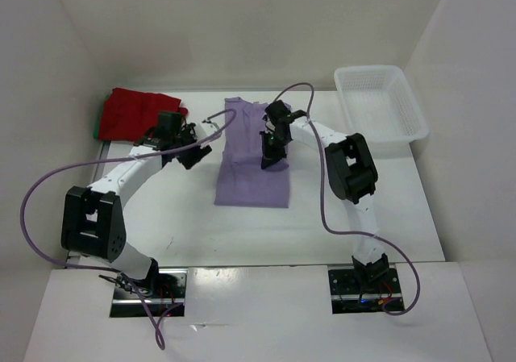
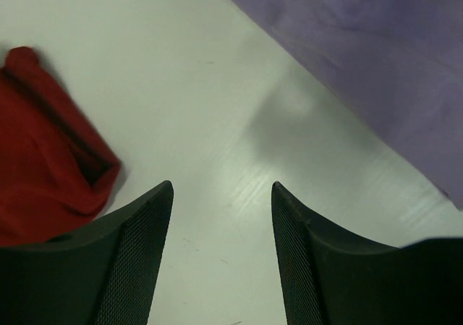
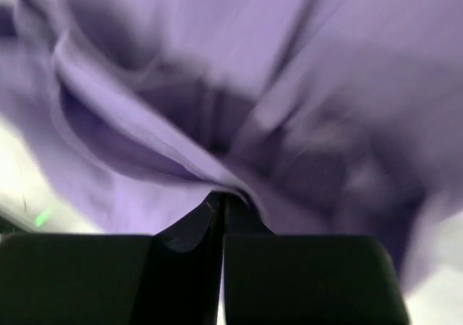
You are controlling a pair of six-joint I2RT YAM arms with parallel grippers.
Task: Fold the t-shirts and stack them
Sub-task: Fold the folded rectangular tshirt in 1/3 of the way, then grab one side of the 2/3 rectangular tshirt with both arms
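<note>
Lavender shirt [image 1: 246, 176] lies mid-table, long axis running near to far. Right gripper [image 1: 272, 154] pinches shut on a fold on its right side; left gripper [image 1: 192, 151], jaws apart and empty, hovers just left of it.

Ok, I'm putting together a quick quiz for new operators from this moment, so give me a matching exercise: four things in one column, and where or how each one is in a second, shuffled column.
Things
1. red t-shirt
2. white basket
3. left gripper
4. right gripper

Places and states
A. shut, pinching the lavender t-shirt
B. at the far right of the table
C. lying at the far left of the table
D. open over bare table top

Pairs: 1-C, 2-B, 3-D, 4-A
</note>
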